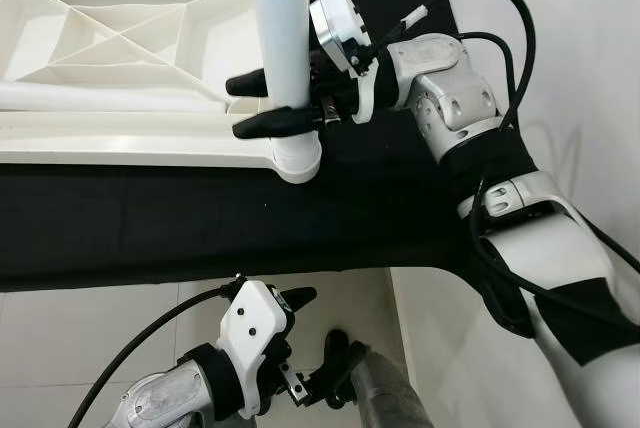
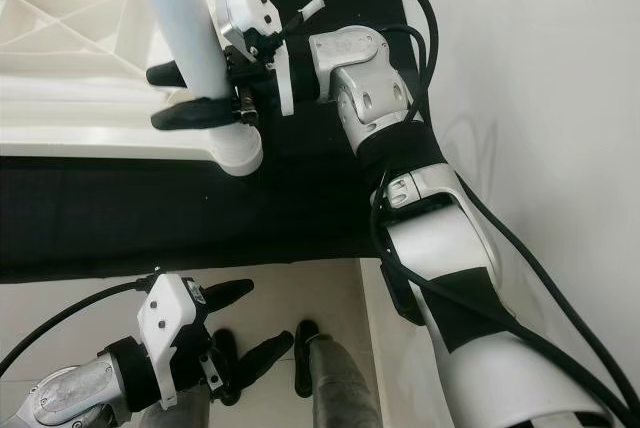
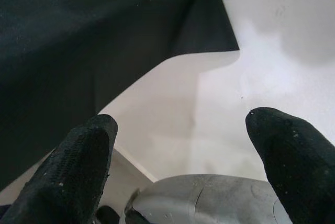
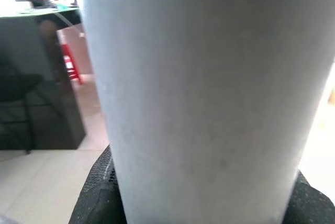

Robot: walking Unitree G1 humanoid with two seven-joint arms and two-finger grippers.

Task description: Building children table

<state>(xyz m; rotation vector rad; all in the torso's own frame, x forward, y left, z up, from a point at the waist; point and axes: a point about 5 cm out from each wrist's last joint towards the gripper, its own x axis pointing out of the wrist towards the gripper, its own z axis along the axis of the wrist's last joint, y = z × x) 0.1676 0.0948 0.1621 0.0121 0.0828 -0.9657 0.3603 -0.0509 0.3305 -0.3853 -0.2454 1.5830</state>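
A white plastic tabletop [image 1: 120,58] lies upside down on a black cloth [image 1: 200,218], its ribbed underside up. A pale blue-white table leg [image 1: 277,18] stands upright in the corner socket [image 1: 296,156] at the tabletop's near right corner. My right gripper [image 1: 262,105] is shut on this leg just above the socket, one finger [image 1: 272,124] on each side. In the right wrist view the leg [image 4: 209,88] sits right up against the camera. My left gripper [image 1: 312,333] hangs low over the floor, open with nothing between its fingers [image 3: 78,166].
A white wall [image 1: 560,38] runs close along the right side. The black cloth ends at a front edge, with pale floor tiles [image 1: 90,338] below it. My grey leg [image 1: 385,393] shows near the left gripper.
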